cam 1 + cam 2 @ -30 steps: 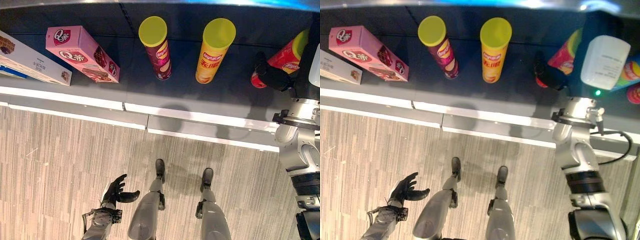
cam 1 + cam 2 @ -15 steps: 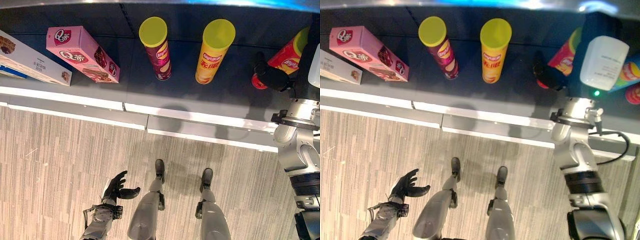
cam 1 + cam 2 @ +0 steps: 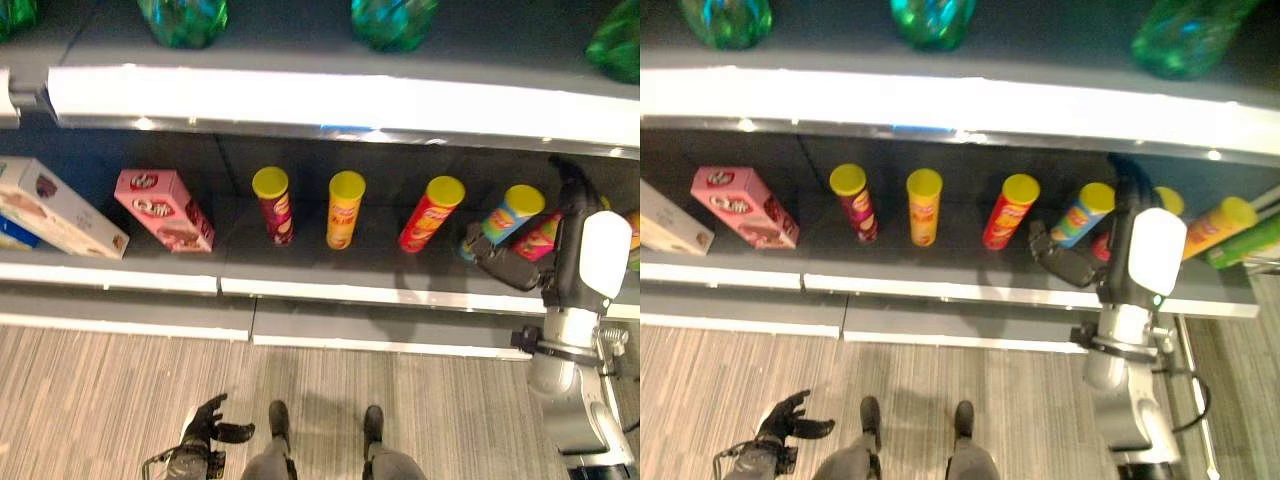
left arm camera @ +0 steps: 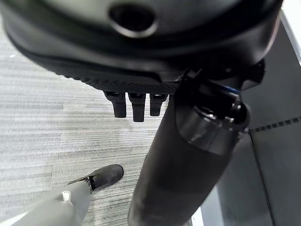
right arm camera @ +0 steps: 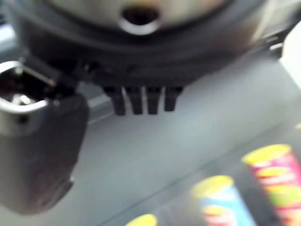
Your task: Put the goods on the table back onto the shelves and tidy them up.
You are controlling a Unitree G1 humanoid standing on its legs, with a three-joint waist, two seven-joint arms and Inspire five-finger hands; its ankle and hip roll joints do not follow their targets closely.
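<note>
Several chip cans stand on the dark middle shelf (image 3: 300, 270): a maroon can (image 3: 273, 203), a yellow can (image 3: 344, 208), a red can (image 3: 431, 213) and a tilted blue can (image 3: 503, 217). My right hand (image 3: 553, 262) reaches onto the shelf just right of the blue can. Its fingers are straight and its thumb lies by that can's foot. Another red can (image 3: 540, 238) shows partly behind the hand. In the right wrist view the fingers (image 5: 141, 101) hold nothing, and the blue can (image 5: 221, 202) and red can (image 5: 277, 174) lie beyond them. My left hand (image 3: 210, 425) hangs open low over the floor.
A pink box (image 3: 160, 208) and a white box (image 3: 60, 205) lie at the shelf's left. Further right stand a yellow can (image 3: 1220, 225) and a green pack (image 3: 1252, 242). Green bottles (image 3: 183, 18) sit on the upper shelf, whose bright front edge (image 3: 330, 100) overhangs the cans.
The camera has tilted up and now takes in the upper shelf and more cans. My right hand has moved right, from the red can to beside the blue can. The left hand still hangs.
</note>
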